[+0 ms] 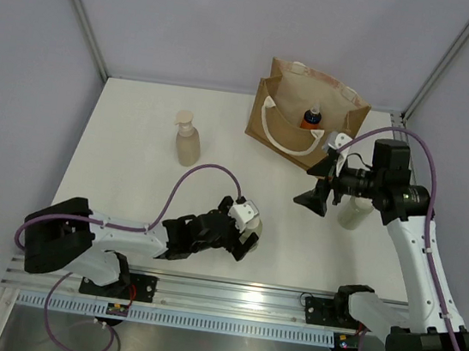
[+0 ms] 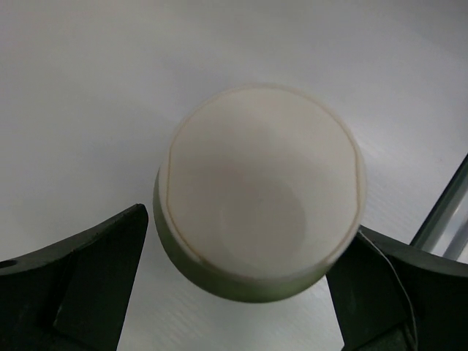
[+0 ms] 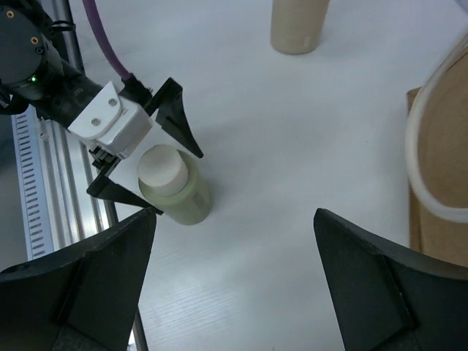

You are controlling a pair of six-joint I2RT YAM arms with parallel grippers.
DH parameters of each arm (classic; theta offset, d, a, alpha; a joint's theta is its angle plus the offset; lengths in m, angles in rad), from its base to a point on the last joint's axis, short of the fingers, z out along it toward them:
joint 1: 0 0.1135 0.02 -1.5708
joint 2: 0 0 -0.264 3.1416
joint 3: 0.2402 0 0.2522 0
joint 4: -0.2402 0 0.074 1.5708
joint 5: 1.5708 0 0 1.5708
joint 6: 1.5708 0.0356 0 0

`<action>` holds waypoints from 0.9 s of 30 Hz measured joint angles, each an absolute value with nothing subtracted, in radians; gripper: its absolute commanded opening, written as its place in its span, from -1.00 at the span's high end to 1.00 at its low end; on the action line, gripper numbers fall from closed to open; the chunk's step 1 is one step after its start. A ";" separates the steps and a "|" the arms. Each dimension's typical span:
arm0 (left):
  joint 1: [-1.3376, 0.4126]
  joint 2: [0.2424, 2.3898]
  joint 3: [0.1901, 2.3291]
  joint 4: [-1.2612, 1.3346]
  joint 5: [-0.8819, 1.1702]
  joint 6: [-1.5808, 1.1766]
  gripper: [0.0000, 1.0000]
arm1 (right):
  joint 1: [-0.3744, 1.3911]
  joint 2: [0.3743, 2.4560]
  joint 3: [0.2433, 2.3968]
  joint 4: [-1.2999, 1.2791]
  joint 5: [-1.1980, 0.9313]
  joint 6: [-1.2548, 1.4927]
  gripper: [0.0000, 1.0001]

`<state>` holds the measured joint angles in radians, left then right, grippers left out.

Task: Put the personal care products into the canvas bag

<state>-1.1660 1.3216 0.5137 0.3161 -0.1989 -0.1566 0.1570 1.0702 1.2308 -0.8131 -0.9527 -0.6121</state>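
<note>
Olive bottle with the cream cap (image 3: pixel 177 189) stands upright near the front edge of the table (image 1: pixel 134 149), about mid-width. The left gripper (image 1: pixel 245 229) is right down over it, jaws spread wide on either side of the cap and nothing squeezed; whether a pad brushes the cap I can't quite tell. It looks like light, rigid plastic with smooth, rounded sides, so likely slippery: take it on the body just below the cap, square across. Over at the far right the canvas bag (image 1: pixel 346 112) stands open-mouthed with a small orange bottle (image 1: pixel 311 116) inside. On its near side the right gripper (image 3: pixel 234 219) hangs wide and empty, with a second pale bottle (image 1: pixel 355 213) tucked under that arm, and the beige pump bottle (image 1: pixel 187 139) stands left of centre
</note>
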 measured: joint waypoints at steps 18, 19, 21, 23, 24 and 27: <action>-1.102 1.432 0.537 0.480 -0.170 -0.257 1.00 | 0.157 0.916 0.930 -0.779 -0.938 -0.612 -0.95; -1.077 1.431 0.537 0.482 -0.146 -0.287 1.00 | 0.157 0.916 0.923 -0.777 -0.930 -0.612 -0.94; -1.023 1.428 0.538 0.480 -0.106 -0.350 1.00 | 0.157 0.918 0.901 -0.757 -0.906 -0.596 -0.94; -0.966 1.427 0.551 0.459 -0.066 -0.423 1.00 | 0.162 0.921 0.873 -0.716 -0.867 -0.566 -0.91; -0.937 1.427 0.562 0.445 -0.038 -0.462 1.00 | 0.172 0.926 0.858 -0.688 -0.837 -0.541 -0.91; -0.862 1.427 0.615 0.394 0.035 -0.576 1.00 | 0.255 0.956 0.830 -0.595 -0.707 -0.451 -0.96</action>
